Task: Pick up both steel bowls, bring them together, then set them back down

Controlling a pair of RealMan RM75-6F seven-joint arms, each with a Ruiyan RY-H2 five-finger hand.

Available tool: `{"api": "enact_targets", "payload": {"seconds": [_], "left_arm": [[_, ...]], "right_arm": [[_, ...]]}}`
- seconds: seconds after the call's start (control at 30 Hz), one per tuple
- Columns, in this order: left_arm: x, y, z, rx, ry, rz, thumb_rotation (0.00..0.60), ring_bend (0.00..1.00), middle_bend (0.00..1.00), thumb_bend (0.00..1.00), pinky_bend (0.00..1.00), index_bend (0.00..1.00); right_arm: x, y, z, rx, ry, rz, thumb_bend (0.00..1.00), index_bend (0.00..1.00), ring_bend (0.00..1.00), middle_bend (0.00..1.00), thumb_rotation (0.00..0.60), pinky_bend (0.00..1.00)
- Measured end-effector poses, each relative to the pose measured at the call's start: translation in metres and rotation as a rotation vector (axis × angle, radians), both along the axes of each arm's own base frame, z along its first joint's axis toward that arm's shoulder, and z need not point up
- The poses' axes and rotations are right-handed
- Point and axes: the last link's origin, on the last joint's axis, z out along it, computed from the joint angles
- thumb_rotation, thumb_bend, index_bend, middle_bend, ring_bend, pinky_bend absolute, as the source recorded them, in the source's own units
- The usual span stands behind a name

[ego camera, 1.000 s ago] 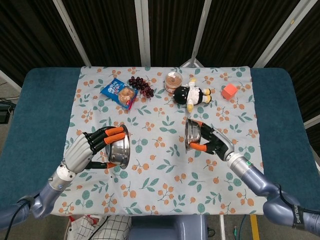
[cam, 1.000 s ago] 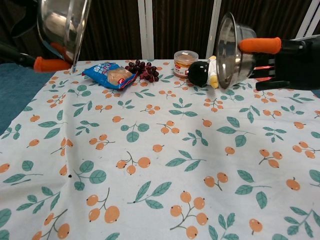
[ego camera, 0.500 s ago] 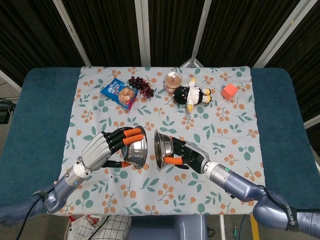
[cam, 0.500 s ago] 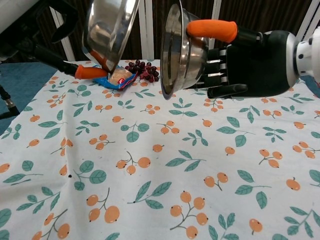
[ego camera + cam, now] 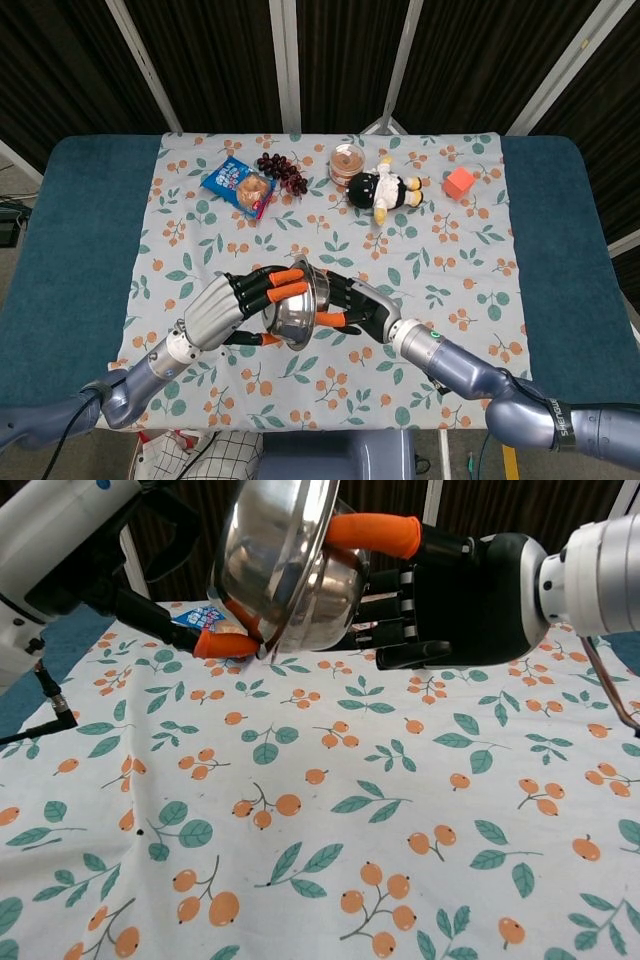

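Two steel bowls meet in the air over the front middle of the floral cloth, tilted on their sides. My left hand (image 5: 232, 306) grips the left bowl (image 5: 286, 320) with orange-tipped fingers over its rim. My right hand (image 5: 357, 311) grips the right bowl (image 5: 320, 290), whose rim touches the left one. In the chest view the left bowl (image 5: 258, 542) and the right bowl (image 5: 328, 600) overlap at the top centre. There the right hand (image 5: 455, 588) has its thumb over the rim. The left hand (image 5: 222, 643) shows to the left of the bowls.
Along the far side of the cloth (image 5: 300, 380) lie a blue snack packet (image 5: 238, 186), dark grapes (image 5: 282, 170), a small jar (image 5: 347, 163), a black and white plush toy (image 5: 383, 188) and an orange cube (image 5: 459, 181). Blue padding borders both sides.
Both hands have moved inward with their bowls, the left one rightward and the right one leftward. The gap between the bowls has closed and they now touch.
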Motion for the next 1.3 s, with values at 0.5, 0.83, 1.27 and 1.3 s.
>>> {"api": "enact_targets", "payload": {"seconds": [0.5, 0.83, 1.27, 1.3], "left_arm": [[0.002, -0.001, -0.003, 0.035, 0.024, -0.023, 0.600, 0.64, 0.77, 0.62, 0.85, 0.65], [-0.003, -0.006, 0.013, 0.030, -0.001, -0.035, 0.600, 0.64, 0.77, 0.62, 0.85, 0.65], [-0.006, -0.005, 0.020, 0.072, 0.039, -0.040, 0.600, 0.64, 0.77, 0.62, 0.85, 0.66], [-0.006, -0.004, 0.019, 0.074, 0.047, -0.039, 0.600, 0.64, 0.77, 0.62, 0.85, 0.66]], "right_arm": [[0.001, 0.009, 0.005, -0.008, 0.018, 0.007, 0.35, 0.93, 0.86, 0.86, 0.600, 1.00], [-0.016, -0.003, 0.010, -0.032, 0.042, -0.039, 0.35, 0.93, 0.86, 0.86, 0.600, 1.00], [-0.022, -0.011, 0.013, -0.022, 0.046, -0.045, 0.35, 0.93, 0.86, 0.86, 0.600, 1.00], [-0.021, -0.010, 0.013, -0.019, 0.044, -0.042, 0.35, 0.93, 0.86, 0.86, 0.600, 1.00]]}}
